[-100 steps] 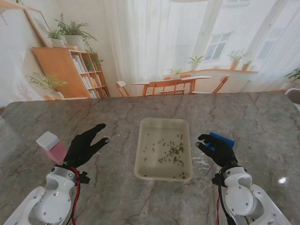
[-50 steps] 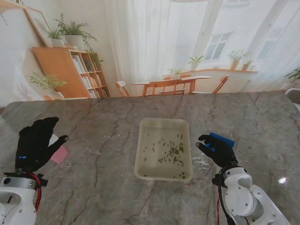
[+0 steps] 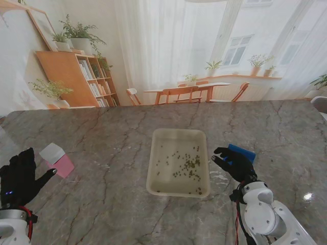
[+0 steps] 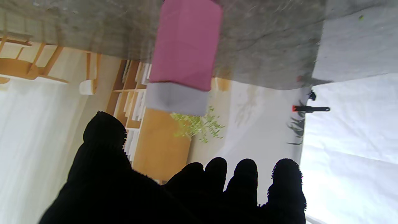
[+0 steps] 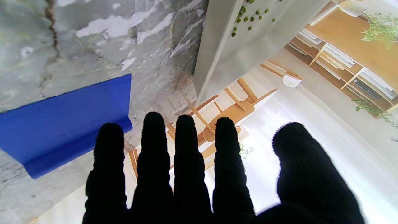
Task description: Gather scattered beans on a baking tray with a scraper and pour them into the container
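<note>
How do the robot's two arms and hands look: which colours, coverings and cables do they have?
Both hands, the left hand and the right hand, have five fingers and wear black knitted gloves with a fuzzy surface. The right forearm has a smooth, rounded white shell, with red and black cables running beside the wrist. At the left wrist only a white piece and a red cable show.
</note>
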Motion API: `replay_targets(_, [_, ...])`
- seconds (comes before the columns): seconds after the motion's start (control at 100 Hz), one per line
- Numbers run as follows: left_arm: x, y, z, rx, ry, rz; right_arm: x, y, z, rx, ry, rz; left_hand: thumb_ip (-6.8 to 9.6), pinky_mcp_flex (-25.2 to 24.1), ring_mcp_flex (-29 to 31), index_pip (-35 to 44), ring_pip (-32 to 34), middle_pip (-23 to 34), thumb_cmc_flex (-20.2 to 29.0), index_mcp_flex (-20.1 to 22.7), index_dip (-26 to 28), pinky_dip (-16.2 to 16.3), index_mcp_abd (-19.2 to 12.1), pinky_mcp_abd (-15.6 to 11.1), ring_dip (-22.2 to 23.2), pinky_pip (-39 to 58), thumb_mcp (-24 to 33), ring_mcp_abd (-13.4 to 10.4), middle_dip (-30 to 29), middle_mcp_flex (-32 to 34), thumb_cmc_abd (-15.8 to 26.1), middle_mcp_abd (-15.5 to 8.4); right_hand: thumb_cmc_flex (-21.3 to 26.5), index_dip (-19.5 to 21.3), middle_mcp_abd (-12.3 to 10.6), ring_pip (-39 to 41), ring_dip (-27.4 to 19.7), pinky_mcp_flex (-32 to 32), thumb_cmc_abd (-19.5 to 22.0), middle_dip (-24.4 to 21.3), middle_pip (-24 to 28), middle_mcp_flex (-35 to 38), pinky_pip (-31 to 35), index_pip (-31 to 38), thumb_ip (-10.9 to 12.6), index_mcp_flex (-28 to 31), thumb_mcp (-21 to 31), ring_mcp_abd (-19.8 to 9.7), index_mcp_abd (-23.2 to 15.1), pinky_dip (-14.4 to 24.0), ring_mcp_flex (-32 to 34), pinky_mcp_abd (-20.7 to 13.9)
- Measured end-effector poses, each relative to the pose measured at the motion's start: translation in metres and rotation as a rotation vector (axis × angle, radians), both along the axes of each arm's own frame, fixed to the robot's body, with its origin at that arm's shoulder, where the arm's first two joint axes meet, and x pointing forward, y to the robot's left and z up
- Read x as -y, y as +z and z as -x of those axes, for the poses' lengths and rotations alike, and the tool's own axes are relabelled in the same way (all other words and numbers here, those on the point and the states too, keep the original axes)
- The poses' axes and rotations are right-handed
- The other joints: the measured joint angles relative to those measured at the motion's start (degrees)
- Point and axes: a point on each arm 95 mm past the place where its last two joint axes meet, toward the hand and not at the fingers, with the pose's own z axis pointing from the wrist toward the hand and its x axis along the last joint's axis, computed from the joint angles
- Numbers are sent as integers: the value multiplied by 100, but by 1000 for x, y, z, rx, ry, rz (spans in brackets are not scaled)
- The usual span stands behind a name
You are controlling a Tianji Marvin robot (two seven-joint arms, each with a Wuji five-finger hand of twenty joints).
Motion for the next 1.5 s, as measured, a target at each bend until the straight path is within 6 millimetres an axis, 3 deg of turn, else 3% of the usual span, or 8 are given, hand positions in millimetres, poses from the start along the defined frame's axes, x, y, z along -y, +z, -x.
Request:
replay_targets(0.21, [-11,-32,4,-63,86,70,-1,0,-1,-9,8,-2,0,149,25,91,22,56,-67,0,267,0,3,-12,-6,-31,-33,26,15,72,-59,12,1,0,5,0,-1,0,1,0,0,54,2,0,0,30,0,0,5,0,0,1])
replay_targets(0.34, [-23,-59,-2,-81,111,89,-2,-1,-1,-13,11,-1,0,353,191,153,207,152,-134,0,677,30,8,-493,219,406,2,29,175,244,-126,19,1,0,9,0,-1,0,1,0,0,56,3,2,0,84,0,0,9,0,0,4])
replay_targets(0.42, [-26,-68,-6,-79,113,152,-2,-1,-2,-15,14,0,0,356,191,153,207,155,-196,0,692,76,50,-626,219,530,-7,31,175,244,-127,19,1,0,12,0,-1,0,1,0,0,57,4,2,0,84,0,0,10,0,0,6])
replay_targets(0.51, [-26,-73,-10,-86,104,176,-2,-1,-2,-16,15,0,0,288,190,149,207,155,-289,0,692,53,52,-721,219,602,-8,31,175,244,-248,19,1,0,13,0,-1,0,1,0,0,58,5,2,0,85,0,0,10,0,0,8])
replay_targets(0.68, [-26,-84,-22,-35,87,395,-3,-2,-2,-19,19,2,0,48,50,-2,135,80,-337,-5,174,-477,60,-840,140,501,2,-27,175,44,-360,17,1,0,15,0,-1,0,1,0,0,63,7,4,0,88,-1,0,11,0,0,11])
replay_targets(0.78, [-26,-88,-28,-39,87,390,-4,-2,-3,-22,22,3,0,-18,-70,-7,30,63,-360,-5,-146,-679,61,-842,75,297,6,-51,176,-123,-423,17,1,0,15,0,-1,1,1,0,0,66,9,18,0,98,-1,0,11,0,0,40])
replay_targets(1.2, [-29,-102,-47,30,71,537,-10,-3,-4,-33,46,6,0,-76,-202,-16,36,45,-405,-8,-504,-819,63,-842,46,15,47,-54,176,-296,-553,17,3,0,19,88,-1,7,1,0,0,129,16,88,0,157,-2,0,16,0,38,43])
replay_targets(1.5, [-25,-106,-65,26,45,530,-14,-4,-6,-43,65,13,0,-74,-200,-20,36,45,-405,-82,-505,-818,63,-842,46,15,47,-55,176,-297,-553,17,4,0,19,92,-1,59,3,0,0,132,25,209,0,228,-2,0,16,0,93,44])
